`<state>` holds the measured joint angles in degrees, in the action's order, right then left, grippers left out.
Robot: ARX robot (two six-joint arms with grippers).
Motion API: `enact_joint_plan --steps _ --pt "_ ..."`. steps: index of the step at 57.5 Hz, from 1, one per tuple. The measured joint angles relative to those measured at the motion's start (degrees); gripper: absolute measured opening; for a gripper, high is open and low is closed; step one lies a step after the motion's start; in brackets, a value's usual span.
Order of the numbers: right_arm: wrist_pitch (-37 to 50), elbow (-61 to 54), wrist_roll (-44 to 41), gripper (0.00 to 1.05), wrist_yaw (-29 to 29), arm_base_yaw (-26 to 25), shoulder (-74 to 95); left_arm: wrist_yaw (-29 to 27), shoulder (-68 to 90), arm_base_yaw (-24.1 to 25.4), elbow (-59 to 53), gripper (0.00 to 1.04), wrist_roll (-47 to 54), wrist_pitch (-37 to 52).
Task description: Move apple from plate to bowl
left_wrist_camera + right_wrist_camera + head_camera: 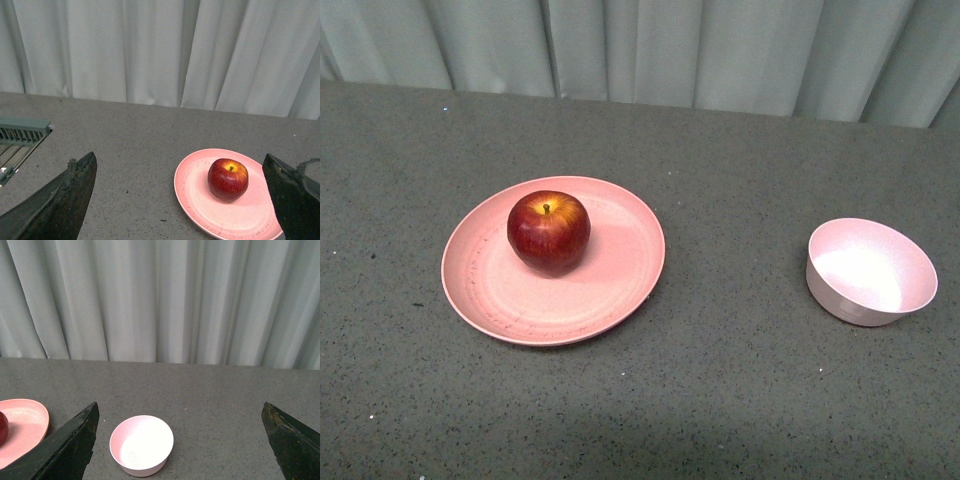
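Nothing grasped yet. On the speckled grey table point(720, 400), the wide shallow plate point(620, 290) lies toward the left edge, the small deep bowl point(850, 300) toward the right — well apart. The glossy round apple point(548, 232) sits on the plate. Left gripper point(178, 156) and right gripper point(180, 405) gape empty — next, the left should straddle it.

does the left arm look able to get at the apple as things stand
Probably yes: the left pincer is open, the apple sits uncovered on the plate ahead of it, and nothing stands between them.
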<state>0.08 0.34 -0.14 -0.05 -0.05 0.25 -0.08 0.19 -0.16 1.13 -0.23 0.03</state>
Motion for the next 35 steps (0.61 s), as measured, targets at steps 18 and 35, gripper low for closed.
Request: enact_joint_plan --steps 18,35 --pt "0.0 0.0 0.0 0.95 0.0 0.0 0.0 0.0 0.0 0.0 0.0 0.98 0.0 0.0" --pt "0.0 0.0 0.0 0.95 0.0 0.0 -0.02 0.0 0.0 0.0 0.0 0.98 0.0 0.0"
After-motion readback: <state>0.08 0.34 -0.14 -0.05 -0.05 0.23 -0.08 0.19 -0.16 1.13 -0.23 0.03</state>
